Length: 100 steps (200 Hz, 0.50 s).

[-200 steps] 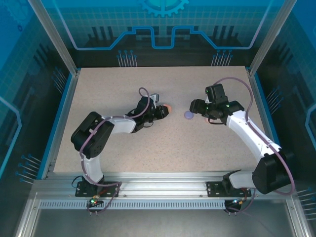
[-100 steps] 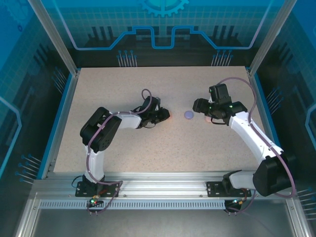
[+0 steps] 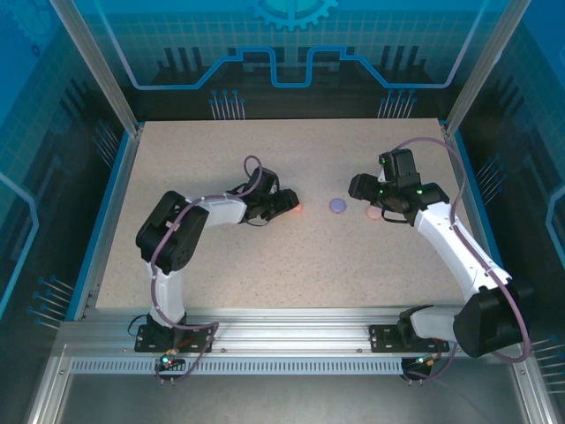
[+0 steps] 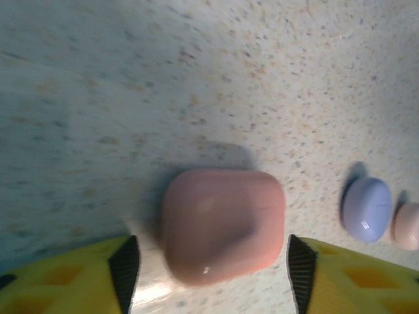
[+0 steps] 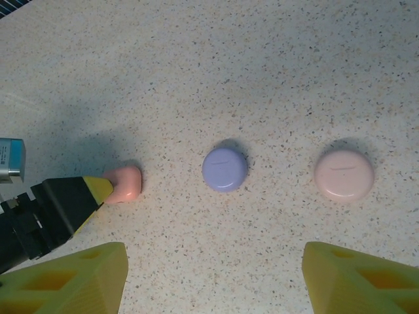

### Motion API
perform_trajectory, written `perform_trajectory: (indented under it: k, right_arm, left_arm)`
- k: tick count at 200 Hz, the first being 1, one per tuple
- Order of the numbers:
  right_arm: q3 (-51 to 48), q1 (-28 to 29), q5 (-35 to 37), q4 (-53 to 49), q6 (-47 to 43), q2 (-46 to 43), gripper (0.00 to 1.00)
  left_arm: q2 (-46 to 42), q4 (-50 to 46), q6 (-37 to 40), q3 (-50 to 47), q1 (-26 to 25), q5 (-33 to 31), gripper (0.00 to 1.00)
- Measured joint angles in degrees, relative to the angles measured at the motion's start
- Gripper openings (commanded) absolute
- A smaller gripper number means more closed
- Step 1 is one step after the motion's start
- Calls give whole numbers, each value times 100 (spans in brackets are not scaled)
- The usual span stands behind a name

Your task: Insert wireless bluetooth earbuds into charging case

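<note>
The left arm (image 3: 216, 212) stretches low over the table (image 3: 221, 265), its left gripper (image 4: 213, 261) open astride the pink case (image 4: 222, 222), unclamped. The right gripper (image 5: 215, 255) hovers wide and empty above the purple case (image 5: 224, 169) and beige case (image 5: 344, 174).

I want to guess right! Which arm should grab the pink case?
Probably left. The left gripper, open, has a finger on each side of the pink case; the right gripper hangs open near the purple case.

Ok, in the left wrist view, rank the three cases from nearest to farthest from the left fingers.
1. Red-orange case, between the left fingers.
2. Purple case, off to the right.
3. Beige case, at the right edge.
</note>
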Motion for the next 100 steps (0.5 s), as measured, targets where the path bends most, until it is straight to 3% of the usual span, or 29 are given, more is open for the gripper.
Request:
perform_trajectory:
  k: [8, 24, 41, 47, 100]
  right_arm:
    - [35, -22, -4, -26, -20, -9, 72]
    - [105, -87, -22, -87, -50, -55, 79]
    - [166, -208, -13, -162, -127, -162, 100]
    - [195, -269, -15, -203, -168, -205, 100]
    - [516, -885, 208, -365, -387, -389, 100]
  left_arm:
    - [-111, -114, 37, -63, 81, -48, 83]
    - [-374, -415, 151, -203, 269, -177, 88]
    - [-769, -796, 304, -332, 485, -372, 92]
    - [-964, -925, 387, -391, 573, -437, 98]
    - [-3318, -1329, 1266, -802, 1054, -1580, 99]
